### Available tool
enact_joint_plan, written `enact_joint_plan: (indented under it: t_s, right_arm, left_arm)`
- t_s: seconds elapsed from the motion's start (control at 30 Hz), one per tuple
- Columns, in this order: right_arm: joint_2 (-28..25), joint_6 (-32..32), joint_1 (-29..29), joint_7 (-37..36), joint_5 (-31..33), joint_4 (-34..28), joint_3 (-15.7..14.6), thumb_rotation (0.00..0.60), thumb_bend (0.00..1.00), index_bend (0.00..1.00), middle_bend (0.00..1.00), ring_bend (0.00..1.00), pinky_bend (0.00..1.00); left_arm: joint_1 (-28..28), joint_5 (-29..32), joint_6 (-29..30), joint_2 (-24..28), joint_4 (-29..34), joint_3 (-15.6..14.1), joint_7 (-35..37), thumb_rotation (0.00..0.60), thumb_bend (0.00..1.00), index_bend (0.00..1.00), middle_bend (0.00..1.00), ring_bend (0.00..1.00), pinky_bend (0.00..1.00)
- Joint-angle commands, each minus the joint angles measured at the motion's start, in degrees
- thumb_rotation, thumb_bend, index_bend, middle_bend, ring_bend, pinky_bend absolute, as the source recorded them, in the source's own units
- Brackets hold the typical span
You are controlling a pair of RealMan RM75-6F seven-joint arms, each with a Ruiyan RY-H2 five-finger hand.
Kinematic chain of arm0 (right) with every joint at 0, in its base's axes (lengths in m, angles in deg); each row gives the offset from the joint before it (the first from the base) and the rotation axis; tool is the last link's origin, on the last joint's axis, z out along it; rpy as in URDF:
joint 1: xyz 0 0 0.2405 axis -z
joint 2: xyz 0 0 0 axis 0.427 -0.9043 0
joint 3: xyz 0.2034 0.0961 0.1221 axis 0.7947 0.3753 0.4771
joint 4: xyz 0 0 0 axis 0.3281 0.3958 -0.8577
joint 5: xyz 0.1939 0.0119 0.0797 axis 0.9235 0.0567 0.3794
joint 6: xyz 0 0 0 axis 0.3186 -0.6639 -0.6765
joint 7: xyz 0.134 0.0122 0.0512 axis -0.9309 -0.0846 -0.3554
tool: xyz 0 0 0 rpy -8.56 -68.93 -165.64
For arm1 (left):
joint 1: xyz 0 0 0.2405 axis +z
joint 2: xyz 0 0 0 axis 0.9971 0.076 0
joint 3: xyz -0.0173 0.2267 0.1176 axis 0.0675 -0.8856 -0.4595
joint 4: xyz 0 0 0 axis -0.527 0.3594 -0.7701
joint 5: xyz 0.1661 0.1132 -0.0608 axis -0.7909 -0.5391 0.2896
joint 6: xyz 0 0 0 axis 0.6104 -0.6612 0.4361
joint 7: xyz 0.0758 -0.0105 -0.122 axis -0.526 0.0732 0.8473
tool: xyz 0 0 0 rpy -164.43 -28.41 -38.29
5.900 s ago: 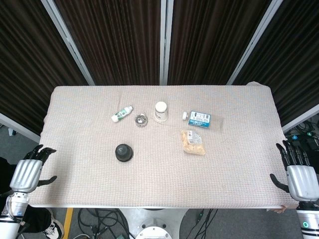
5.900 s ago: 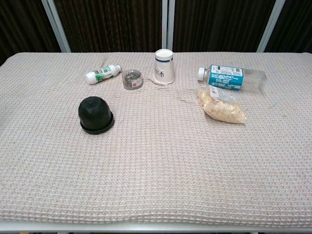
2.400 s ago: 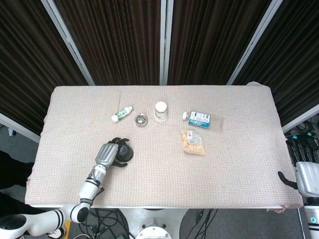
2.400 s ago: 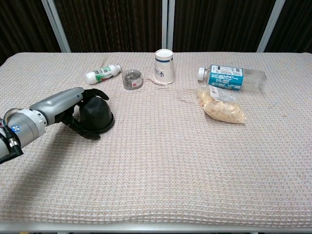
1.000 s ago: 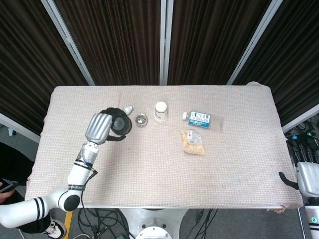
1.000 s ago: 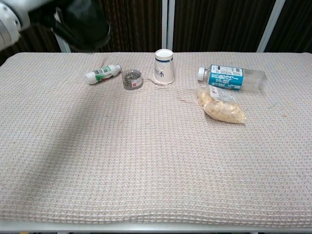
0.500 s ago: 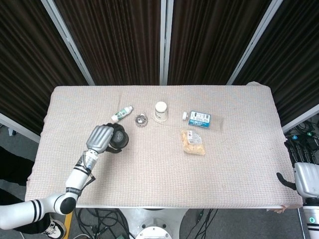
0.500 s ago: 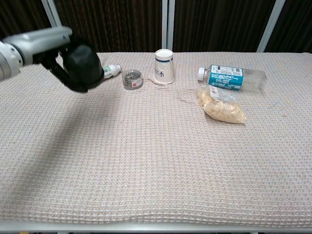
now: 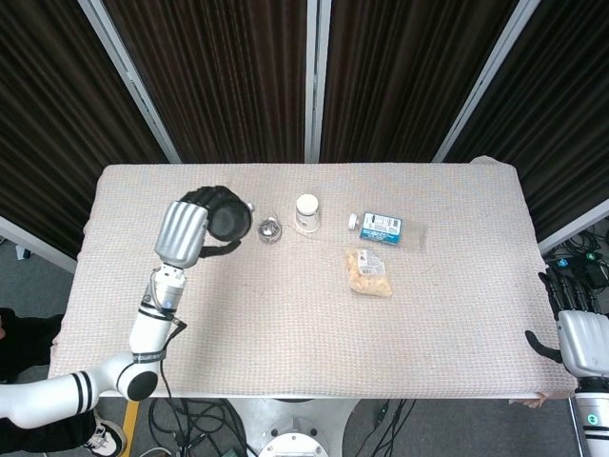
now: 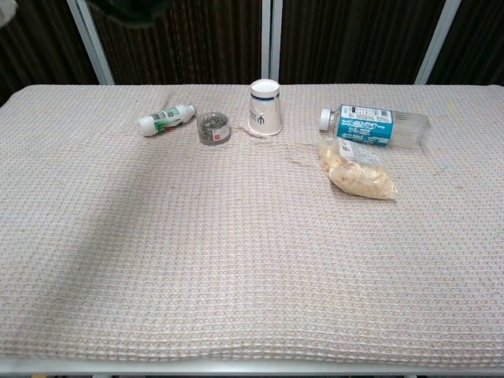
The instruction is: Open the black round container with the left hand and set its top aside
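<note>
Left robot hand raised, fingers curled.

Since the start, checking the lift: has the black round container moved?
Yes. The black round container has left its spot on the table, gripped by the left hand, and now appears raised beside the small metal tin.

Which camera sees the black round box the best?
The head view. There the black round box shows plainly, lifted off the table and gripped by the left hand. The chest view catches only a dark sliver of it at the very top edge, too little to make out its shape.
</note>
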Motion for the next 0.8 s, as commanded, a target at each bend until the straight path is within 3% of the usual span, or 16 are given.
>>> enact_joint_plan:
  t_s: [0.03,0.27,0.33,0.43,0.63,0.8]
  right_arm:
    - [0.0,0.1,0.1,-0.2,0.0,0.2,0.0,0.600,0.15,0.01,0.00,0.00,0.00]
    - [-0.2,0.3,0.1,-0.1,0.0,0.0,0.0,0.600,0.15,0.01,0.00,0.00,0.00]
    - [-0.2,0.3,0.1,0.0,0.1,-0.1,0.0,0.600,0.15,0.01,0.00,0.00,0.00]
    - [-0.1,0.2,0.2,0.0,0.1,-0.1,0.0,0.600,0.15,0.01,0.00,0.00,0.00]
    - [0.0,0.0,0.1,-0.4,0.2,0.4,0.0,0.600,0.15,0.01,0.00,0.00,0.00]
    - [0.2,-0.7,-0.1,-0.8,0.4,0.8,-0.1,0.600,0.15,0.01,0.00,0.00,0.00]
  left_arm:
    - [0.0,0.9,-6.9,-1.2,-1.3,-3.8,1.1,0.600,0.22,0.44,0.49,0.34,0.44]
    - [-2.5,16.0,-33.0,-1.5,-9.6,-11.8,4.5,0.600,0.22,0.43,0.50,0.36,0.46]
    - [-3.6,17.0,-36.4,-1.6,-11.1,-12.6,4.4,0.600,0.22,0.43,0.50,0.36,0.46]
    - [-4.6,17.2,-37.5,-1.5,-11.9,-12.4,4.5,0.600,0.22,0.43,0.49,0.36,0.46]
    - [-4.2,14.3,-32.6,-1.0,-9.9,-10.4,6.3,0.600,0.22,0.43,0.49,0.36,0.46]
    - [-2.0,2.1,-28.8,1.0,-2.3,-11.9,15.3,0.600,0.21,0.44,0.49,0.36,0.46]
